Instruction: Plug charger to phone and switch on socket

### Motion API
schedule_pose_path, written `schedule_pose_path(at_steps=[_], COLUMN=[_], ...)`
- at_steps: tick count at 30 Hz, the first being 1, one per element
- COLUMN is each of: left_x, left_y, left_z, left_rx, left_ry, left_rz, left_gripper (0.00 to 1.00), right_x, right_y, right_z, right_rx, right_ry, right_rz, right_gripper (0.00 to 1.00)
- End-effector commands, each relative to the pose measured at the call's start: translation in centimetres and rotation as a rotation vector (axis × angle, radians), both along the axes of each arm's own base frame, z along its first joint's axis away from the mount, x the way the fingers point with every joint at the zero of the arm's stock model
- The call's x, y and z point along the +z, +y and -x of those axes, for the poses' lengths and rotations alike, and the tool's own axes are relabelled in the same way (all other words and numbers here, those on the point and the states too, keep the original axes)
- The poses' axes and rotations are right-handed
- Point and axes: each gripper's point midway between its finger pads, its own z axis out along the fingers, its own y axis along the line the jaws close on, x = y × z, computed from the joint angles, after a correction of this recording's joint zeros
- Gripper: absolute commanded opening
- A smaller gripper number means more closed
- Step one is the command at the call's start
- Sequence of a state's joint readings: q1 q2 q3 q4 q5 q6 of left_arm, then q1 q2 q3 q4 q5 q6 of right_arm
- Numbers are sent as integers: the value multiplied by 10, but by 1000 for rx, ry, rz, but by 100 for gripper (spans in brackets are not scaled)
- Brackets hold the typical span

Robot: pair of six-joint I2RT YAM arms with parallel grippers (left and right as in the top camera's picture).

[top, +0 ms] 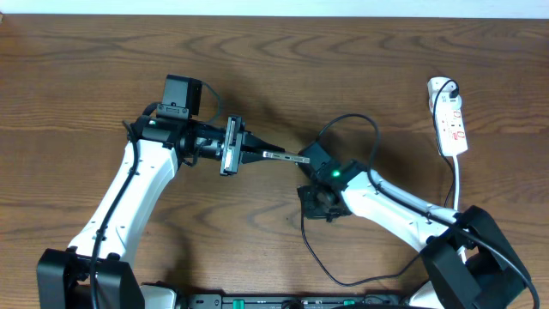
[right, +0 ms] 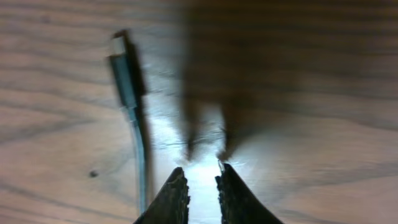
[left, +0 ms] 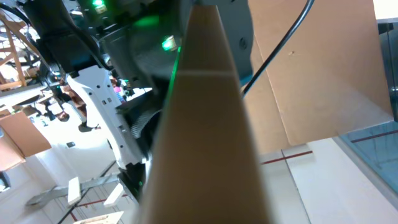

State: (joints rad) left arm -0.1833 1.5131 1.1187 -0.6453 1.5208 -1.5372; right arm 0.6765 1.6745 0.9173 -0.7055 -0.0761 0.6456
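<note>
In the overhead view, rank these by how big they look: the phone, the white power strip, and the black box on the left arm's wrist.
1. Power strip, the longest.
2. Black box.
3. Phone, held edge-on by the left gripper, so only a thin sliver shows; its true size can't be judged here.

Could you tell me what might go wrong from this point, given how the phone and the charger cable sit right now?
1. The flat bronze-grey phone is held on edge above the table by the left gripper; it could twist or slip when pushed.
2. The thin black charger cable's plug tip lies loose on the wood beside the right gripper, whose fingers hold nothing.
3. The narrow white power strip is untouched, far right.
</note>
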Motion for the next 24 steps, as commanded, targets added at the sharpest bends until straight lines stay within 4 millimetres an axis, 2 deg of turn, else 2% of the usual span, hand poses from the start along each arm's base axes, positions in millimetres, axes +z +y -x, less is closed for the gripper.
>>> schedule_pose_path(at_steps=[1, 3, 4, 8, 9, 11, 13, 16, 19, 24], left_x=[13, 13, 13, 13, 13, 13, 13, 13, 13, 13], left_y=[1, 1, 1, 6, 13, 22, 30, 43, 51, 55], left_z=[3, 2, 2, -2, -7, -14, -20, -29, -33, -35], left_rx=[-21, -22, -22, -2, 24, 56, 84, 122, 140, 150], left_ry=[-42, -57, -57, -57, -59, -83, -118, -224, -328, -355], left_rz=[54, 56, 56, 55, 55, 56, 58, 62, 65, 64], left_gripper=[8, 7, 7, 7, 8, 8, 7, 7, 8, 8], right_x=[2, 2, 2, 9, 16, 19, 16, -1, -12, -16], right_y=[-33, -58, -61, -14, 9, 22, 26, 25, 29, 13], right_z=[-16, -19, -18, -12, -14, -15, -13, -5, 2, 0], right_rx=[-37, -74, -69, -1, 32, 48, 37, 31, 32, 21], right_ry=[-44, -41, -19, 95, 98, 85, 71, 55, 87, 161], right_rz=[125, 206, 190, -155, -282, -322, -287, -159, -118, -6], right_gripper=[11, 10, 10, 18, 29, 53, 59, 70, 70, 74])
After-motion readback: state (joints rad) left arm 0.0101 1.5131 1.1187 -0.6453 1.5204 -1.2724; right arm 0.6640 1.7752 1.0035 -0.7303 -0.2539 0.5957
